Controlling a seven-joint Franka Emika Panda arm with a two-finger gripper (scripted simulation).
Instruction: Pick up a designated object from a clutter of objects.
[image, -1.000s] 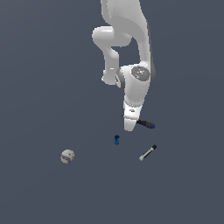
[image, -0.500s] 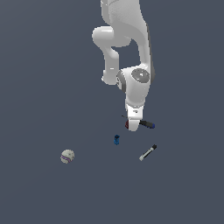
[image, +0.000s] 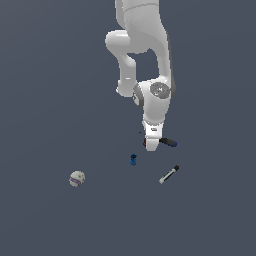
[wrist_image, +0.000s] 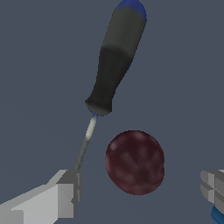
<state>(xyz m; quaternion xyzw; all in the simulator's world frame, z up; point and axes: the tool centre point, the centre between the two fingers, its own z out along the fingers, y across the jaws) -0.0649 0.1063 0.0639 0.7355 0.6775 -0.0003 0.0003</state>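
Note:
The dark red bumpy ball (wrist_image: 135, 162) lies on the grey floor between my two fingertips in the wrist view. In the exterior view only a reddish sliver of the ball (image: 145, 143) shows beside the lowered hand. My gripper (wrist_image: 138, 194) is open; its fingers (wrist_image: 61, 197) are still above the ball, not touching it. In the exterior view the gripper (image: 149, 144) is low over the floor. The black-and-blue-handled screwdriver (wrist_image: 114, 61) lies just beside the ball, its shaft running past one finger.
The screwdriver handle (image: 168, 142) sticks out to the exterior view's right of the hand. A small blue block (image: 133, 159) lies close by, a black-and-white marker (image: 169, 174) further off, and a whitish ball (image: 77, 178) far to the exterior view's left.
The arm has lowered the hand toward the floor, still above the dark red ball. The objects have not moved.

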